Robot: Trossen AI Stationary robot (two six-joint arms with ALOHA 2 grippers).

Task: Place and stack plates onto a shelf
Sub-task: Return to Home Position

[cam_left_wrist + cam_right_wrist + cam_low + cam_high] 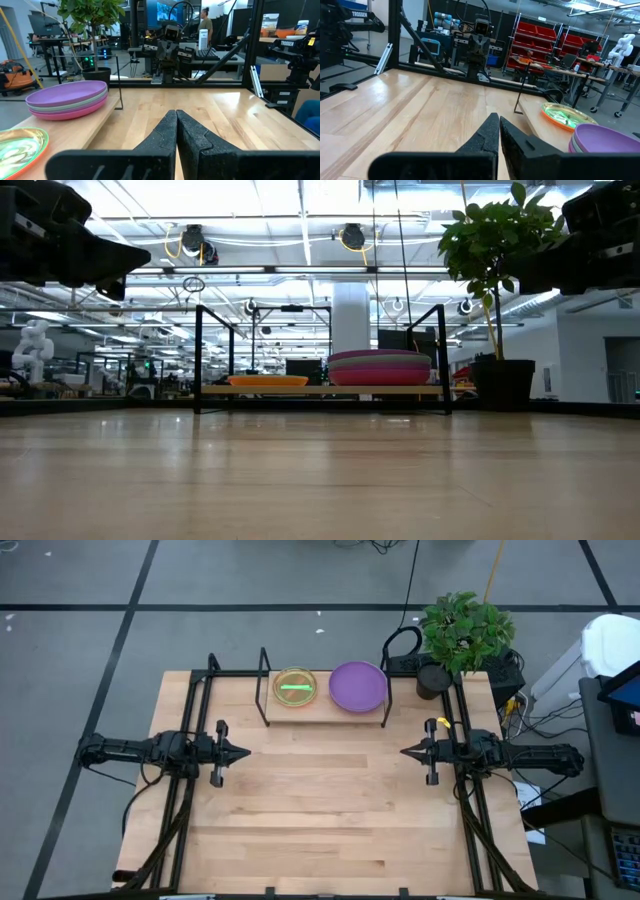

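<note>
Looks done: purple-topped large stack (357, 686) and green-topped small stack (295, 687) sit on the shelf (323, 708), well clear of left tool (243, 752) and right tool (405, 752), both pinched closed and empty, with no plates on the worktop (320, 810).

high: overhead, straight down on whole light-wood tabletop (320, 810) | low: tabletop height, level, facing distant narrow light-wood shelf with black metal end frames (320, 390) | wrists: low, facing each other | shared: shelf
</note>
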